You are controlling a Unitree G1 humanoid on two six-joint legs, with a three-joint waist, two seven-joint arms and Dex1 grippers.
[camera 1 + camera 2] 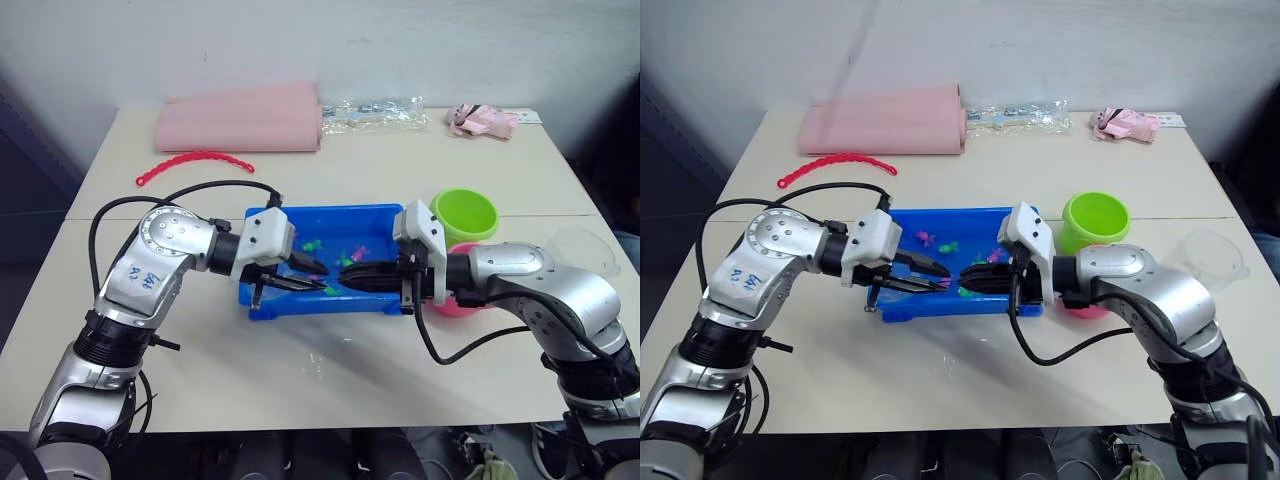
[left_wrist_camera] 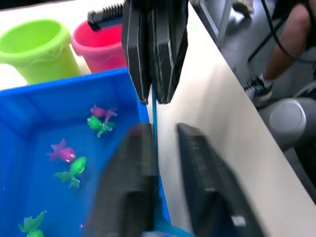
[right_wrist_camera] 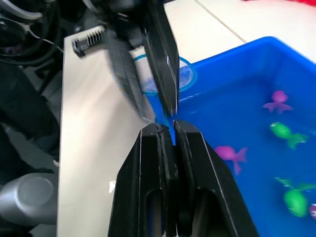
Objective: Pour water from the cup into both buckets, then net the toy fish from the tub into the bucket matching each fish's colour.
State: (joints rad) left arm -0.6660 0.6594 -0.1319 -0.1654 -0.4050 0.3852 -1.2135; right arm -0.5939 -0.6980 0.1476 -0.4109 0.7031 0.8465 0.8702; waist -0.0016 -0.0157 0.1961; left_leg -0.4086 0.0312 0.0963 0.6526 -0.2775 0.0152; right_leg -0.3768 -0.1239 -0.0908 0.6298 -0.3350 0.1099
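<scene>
You look to be mid-handover of the net over the near rim of the blue tub, so settle one firm grip before the other lets go. Keep the thin handle level and clear of the tub wall, and only then dip the hoop toward a fish.

The right end effector has its fingers pressed together on the thin blue handle of the net. Just beyond its tips sits the blue hoop, over the bench beside the tub's corner.

The left end effector faces it tip to tip. Its fingers stand a little apart, with the handle running down the gap between them; I judge that it brackets the handle rather than clamps it.

Pink and green toy fish float in the tub beside both end effectors. The lime green bucket and the pink bucket stand just past the tub, behind the right end effector. The clear cup rests further out, by the right arm's elbow.
</scene>
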